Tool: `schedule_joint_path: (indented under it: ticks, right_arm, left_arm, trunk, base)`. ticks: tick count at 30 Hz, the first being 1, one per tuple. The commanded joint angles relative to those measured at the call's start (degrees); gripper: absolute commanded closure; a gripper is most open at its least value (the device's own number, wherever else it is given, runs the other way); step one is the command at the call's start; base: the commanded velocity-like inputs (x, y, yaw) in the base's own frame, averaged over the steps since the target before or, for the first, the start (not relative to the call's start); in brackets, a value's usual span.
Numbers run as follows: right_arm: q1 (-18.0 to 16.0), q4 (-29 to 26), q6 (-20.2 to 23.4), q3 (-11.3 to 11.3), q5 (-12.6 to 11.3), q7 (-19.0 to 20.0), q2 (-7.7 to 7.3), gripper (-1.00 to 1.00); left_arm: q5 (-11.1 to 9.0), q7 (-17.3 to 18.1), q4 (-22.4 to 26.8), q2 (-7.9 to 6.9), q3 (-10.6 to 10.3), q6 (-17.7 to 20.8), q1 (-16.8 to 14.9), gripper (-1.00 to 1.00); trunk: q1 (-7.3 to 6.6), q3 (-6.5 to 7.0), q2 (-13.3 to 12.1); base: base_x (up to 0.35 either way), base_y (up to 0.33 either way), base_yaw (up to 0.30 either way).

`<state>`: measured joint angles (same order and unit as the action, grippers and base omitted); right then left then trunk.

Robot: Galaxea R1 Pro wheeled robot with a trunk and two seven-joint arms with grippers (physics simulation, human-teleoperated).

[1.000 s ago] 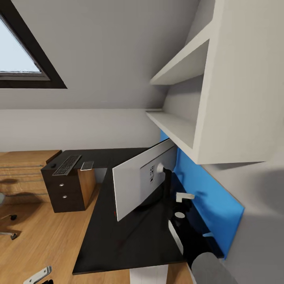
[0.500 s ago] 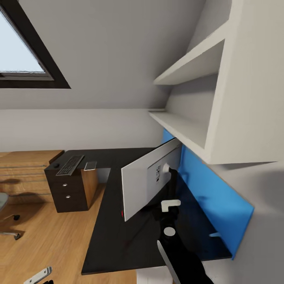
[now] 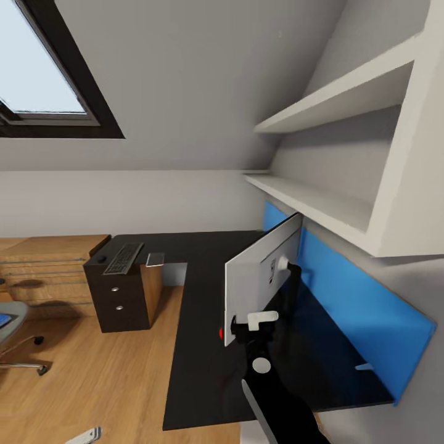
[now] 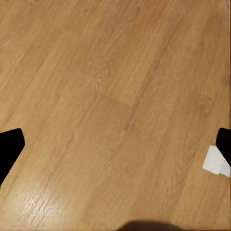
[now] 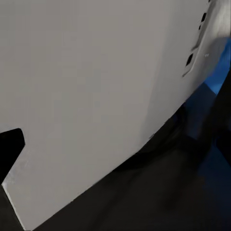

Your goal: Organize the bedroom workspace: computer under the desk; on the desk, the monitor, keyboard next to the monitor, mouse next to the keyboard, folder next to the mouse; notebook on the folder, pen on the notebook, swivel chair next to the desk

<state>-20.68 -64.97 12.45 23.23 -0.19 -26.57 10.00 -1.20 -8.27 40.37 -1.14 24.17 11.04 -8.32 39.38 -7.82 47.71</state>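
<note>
The monitor (image 3: pixel 256 287) stands on the black desk (image 3: pixel 197 370) with its white back toward me; that back also shows in the right wrist view (image 5: pixel 96 86). My right gripper (image 3: pixel 250 322) is open close behind the monitor's near lower corner, beside a red spot. The keyboard (image 3: pixel 123 258) and the grey notebook (image 3: pixel 154 259) lie on the desk's far wing above the drawer unit (image 3: pixel 120 302). At the left edge is the swivel chair (image 3: pixel 15 313) with a sliver of the blue folder (image 3: pixel 3 319) on its seat. My left gripper (image 4: pixel 115 144) hangs open over the wood floor.
A blue wall panel (image 3: pixel 357 308) runs behind the desk under white shelves (image 3: pixel 320 203). A light wood chest of drawers (image 3: pixel 49 259) stands left of the drawer unit, below a dark-framed roof window (image 3: pixel 37 92). Open plank floor (image 3: pixel 92 382) lies between chair and desk.
The camera has swung, so everything has shifted right and the chair has come into view. My right gripper now sits nearer the monitor's near lower corner than before.
</note>
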Motion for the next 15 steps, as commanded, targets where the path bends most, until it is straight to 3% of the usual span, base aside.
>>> schedule_joint_path:
  ticks: [1, 9, 15]
  right_arm:
    - [-0.06, -0.06, 0.22, 0.16, 0.0, -0.34, 0.0, -1.0]
    - [-0.04, 0.05, -0.18, 0.23, 0.09, -0.28, 0.0, -1.0]
    - [-0.05, 0.19, -0.87, 0.49, 0.24, -0.28, 0.0, -1.0]
  left_arm:
    - [-0.12, 0.14, 0.03, 0.01, -0.48, 0.29, -0.03, -1.0]
    - [-0.12, 0.62, -0.03, 0.03, -1.29, 0.29, -0.03, -1.0]
    - [-0.12, 0.58, -0.03, 0.02, -1.32, 0.26, -0.03, -1.0]
  trunk:
    - [0.02, -0.09, 0.08]
    - [0.02, -0.09, 0.08]
    - [0.02, -0.09, 0.08]
  base:
    - [-0.015, 0.323, 0.0]
    - [-0.058, 0.315, 0.0]
    - [0.194, 0.206, 0.0]
